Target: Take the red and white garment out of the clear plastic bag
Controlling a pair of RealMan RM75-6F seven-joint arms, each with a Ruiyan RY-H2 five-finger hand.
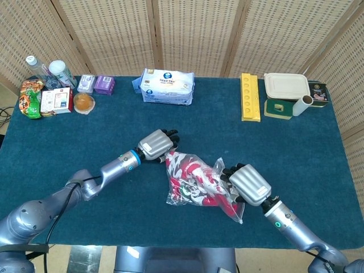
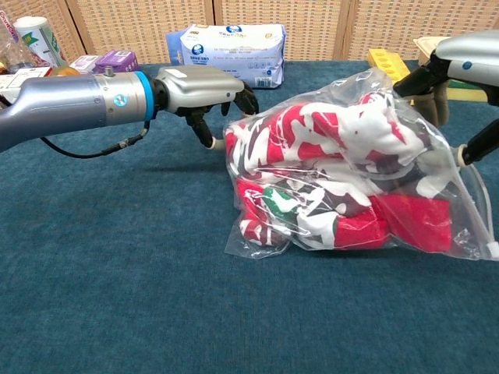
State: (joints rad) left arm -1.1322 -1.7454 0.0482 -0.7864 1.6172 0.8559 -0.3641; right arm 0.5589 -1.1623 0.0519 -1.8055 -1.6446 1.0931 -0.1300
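The clear plastic bag (image 1: 196, 181) lies on the blue table with the red and white garment (image 2: 327, 175) bunched fully inside it. My left hand (image 1: 156, 144) sits at the bag's far left upper corner, fingers (image 2: 243, 100) curled onto the plastic and thumb below, pinching that edge. My right hand (image 1: 247, 183) grips the bag's right end. Its dark fingers (image 2: 421, 78) press into the plastic there, and loose film (image 2: 475, 234) trails beneath them.
A tissue pack (image 1: 166, 86) lies at the back middle. A yellow tray (image 1: 249, 96), a white lidded box (image 1: 286, 87) and a green tin stand at the back right. Bottles, snack packs and small boxes (image 1: 56, 101) crowd the back left corner.
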